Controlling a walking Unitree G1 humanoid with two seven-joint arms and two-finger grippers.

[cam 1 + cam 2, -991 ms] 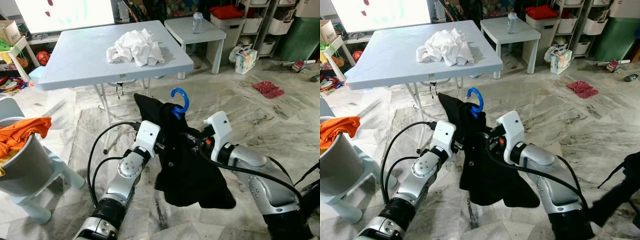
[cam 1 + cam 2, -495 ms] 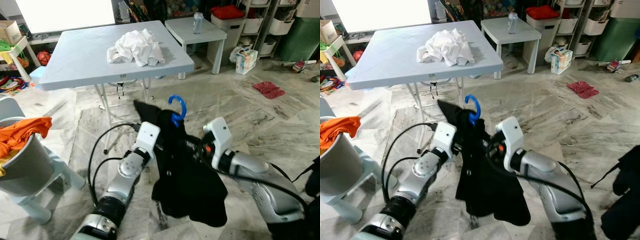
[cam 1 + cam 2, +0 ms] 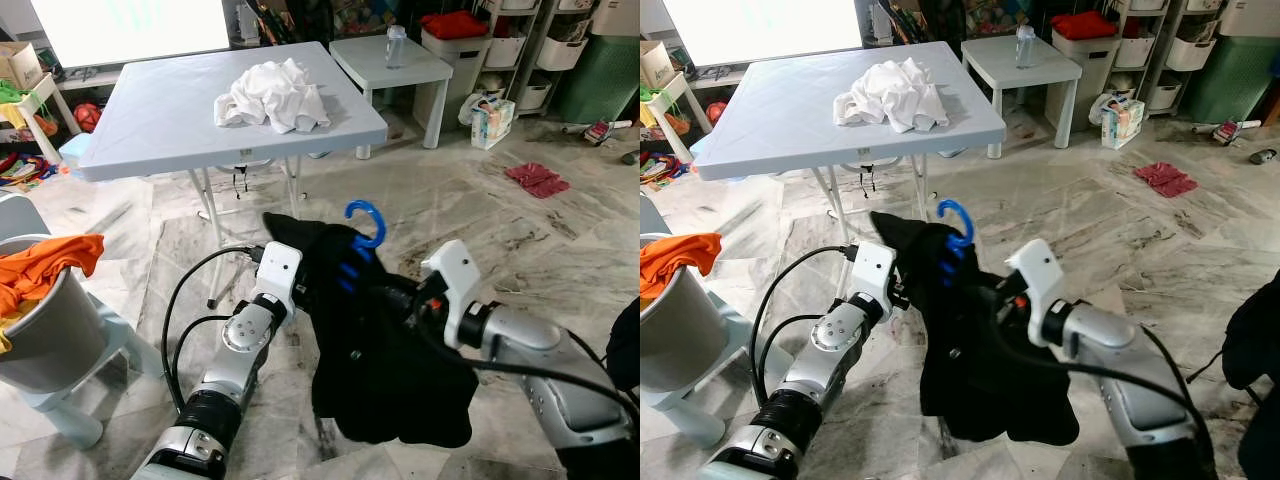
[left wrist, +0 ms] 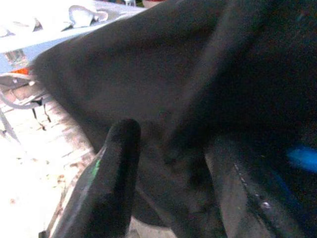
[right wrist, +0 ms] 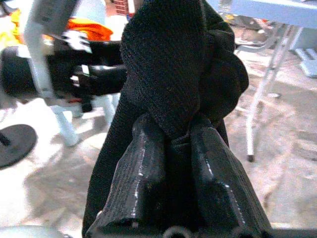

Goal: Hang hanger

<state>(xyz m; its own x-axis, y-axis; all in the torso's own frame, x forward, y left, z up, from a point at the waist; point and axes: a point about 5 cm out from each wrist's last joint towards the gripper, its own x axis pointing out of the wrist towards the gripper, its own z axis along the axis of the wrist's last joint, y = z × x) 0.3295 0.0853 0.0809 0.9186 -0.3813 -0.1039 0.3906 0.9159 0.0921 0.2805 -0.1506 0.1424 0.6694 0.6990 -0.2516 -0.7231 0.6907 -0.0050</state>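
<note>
A black garment hangs on a blue hanger whose hook sticks up above it, held in the air over the marble floor. My right gripper is shut on a bunched fold of the black cloth at the garment's right shoulder, with its wrist just right of the hook. My left gripper is pushed into the garment's left shoulder. Its fingers stand apart with dark cloth lying between them. A bit of the blue hanger shows beyond.
A folding table stands ahead with a white cloth heap on it. At the left is a grey bin of orange clothes. A small white table, storage shelves and a red rag are behind at the right.
The garment and hook have shifted a little to the right with my right arm. My left wrist has drawn slightly to the left.
</note>
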